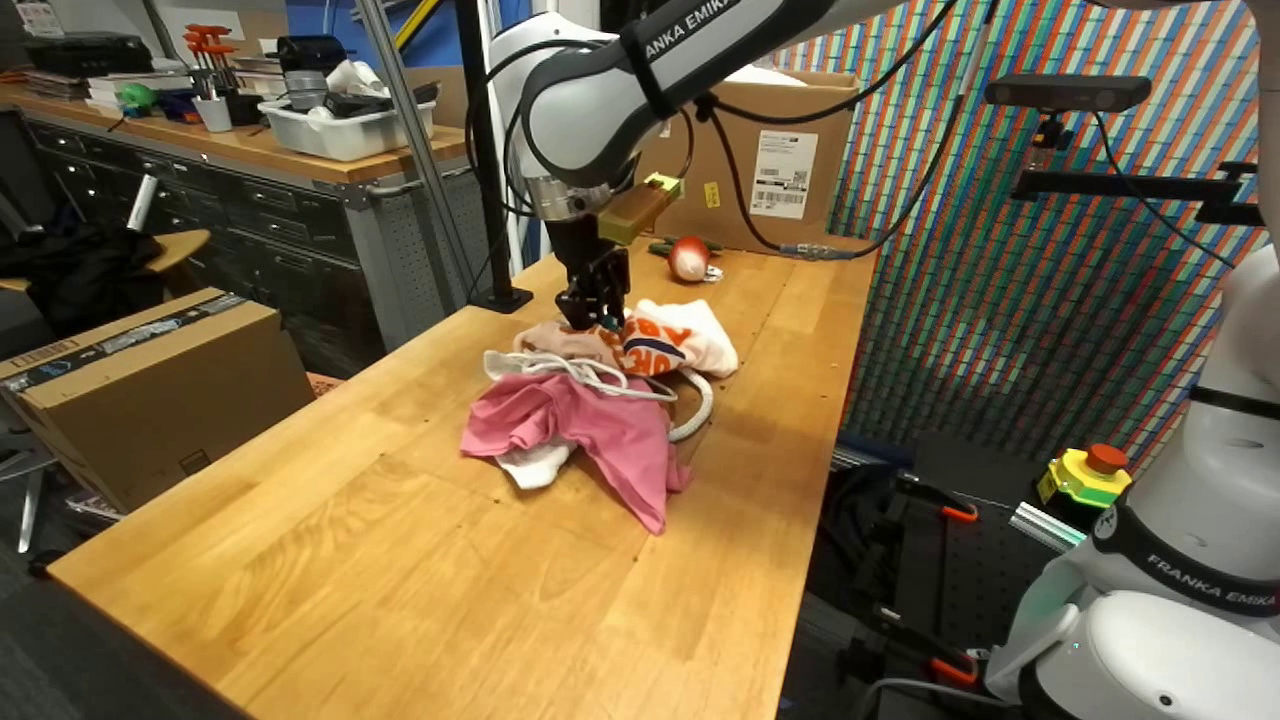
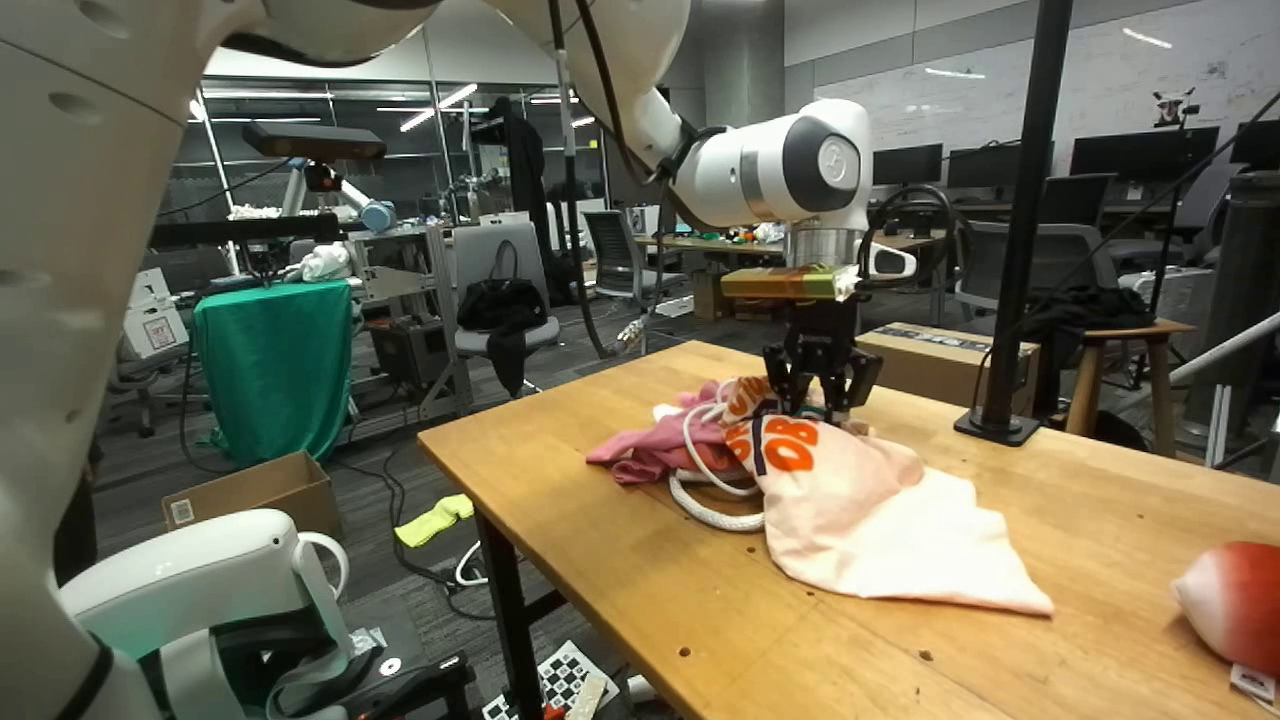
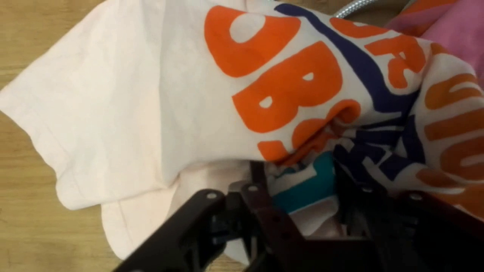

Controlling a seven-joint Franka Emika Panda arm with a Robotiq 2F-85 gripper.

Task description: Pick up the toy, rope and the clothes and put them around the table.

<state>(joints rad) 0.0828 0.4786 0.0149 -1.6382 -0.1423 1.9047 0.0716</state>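
A white cloth with orange and navy letters lies crumpled on the table; it shows in both exterior views (image 1: 712, 335) (image 2: 890, 535) and fills most of the wrist view (image 3: 113, 94). My gripper (image 1: 600, 318) (image 2: 820, 408) (image 3: 298, 177) points down into it, fingers partly closed on a bunched fold with a teal patch. A pink cloth (image 1: 600, 420) (image 2: 655, 450) (image 3: 463, 36) lies beside it. A white rope (image 1: 695, 415) (image 2: 718, 518) (image 3: 353, 7) loops over and around the pile. A red and white toy (image 1: 688, 260) (image 2: 1235, 600) lies apart from the pile.
The wooden table (image 1: 400, 560) (image 2: 600, 590) carries the pile. A black post (image 1: 490, 150) (image 2: 1020, 220) stands at its edge near my arm. A cardboard box (image 1: 740, 160) stands behind the toy. A small white cloth (image 1: 537, 465) sticks out under the pink cloth.
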